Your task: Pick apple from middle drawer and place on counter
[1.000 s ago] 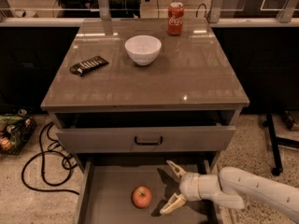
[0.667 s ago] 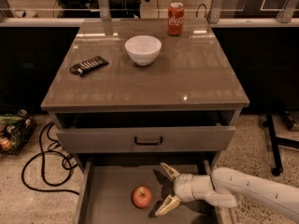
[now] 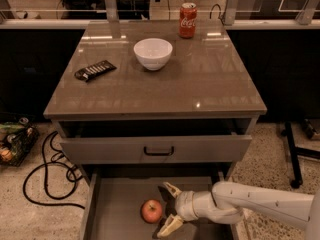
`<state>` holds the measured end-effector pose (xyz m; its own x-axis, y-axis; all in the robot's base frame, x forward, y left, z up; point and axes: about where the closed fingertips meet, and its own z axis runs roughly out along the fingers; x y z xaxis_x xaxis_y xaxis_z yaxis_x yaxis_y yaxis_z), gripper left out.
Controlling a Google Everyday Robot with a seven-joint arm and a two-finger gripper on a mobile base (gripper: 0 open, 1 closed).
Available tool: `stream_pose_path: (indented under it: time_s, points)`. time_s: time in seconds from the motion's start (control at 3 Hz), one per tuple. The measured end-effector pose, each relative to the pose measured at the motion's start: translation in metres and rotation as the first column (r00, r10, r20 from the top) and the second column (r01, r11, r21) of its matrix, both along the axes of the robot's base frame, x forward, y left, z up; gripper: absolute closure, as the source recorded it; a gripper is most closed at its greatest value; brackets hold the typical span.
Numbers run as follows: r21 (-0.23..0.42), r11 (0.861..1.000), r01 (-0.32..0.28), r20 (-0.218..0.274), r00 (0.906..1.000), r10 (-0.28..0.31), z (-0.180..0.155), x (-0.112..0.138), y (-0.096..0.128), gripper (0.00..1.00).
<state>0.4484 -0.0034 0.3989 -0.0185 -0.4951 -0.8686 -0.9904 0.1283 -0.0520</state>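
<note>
Middle drawer (image 3: 112, 211): open at the bottom of the picture. It has the apple (image 3: 151, 210) in it.
Apple: red and round, on the flat grey floor near the middle of the drawer.
Top drawer (image 3: 200, 149): just above, open a little, with a dark handle.
Counter (image 3: 165, 91): holds a white bowl (image 3: 153, 53) near the back, a red can (image 3: 188, 20) at the far edge and a dark snack bar (image 3: 95, 70) on the left.
Arm (image 3: 260, 206): white, comes in from the lower right, low over the drawer, pointing left.
Gripper (image 3: 165, 210): inside the drawer, just right of the apple.
Fingers (image 3: 170, 189): spread wide, one higher and one lower in the picture, holding nothing. The apple sits right at the gap.
</note>
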Motion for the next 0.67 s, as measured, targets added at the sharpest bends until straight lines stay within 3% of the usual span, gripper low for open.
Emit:
stream_pose_path:
  time_s: [0.67]
  points:
    - [-0.001, 1.0, -0.017, -0.023, 0.9996, 0.017, -0.009, 0.003, 0.012, 0.0]
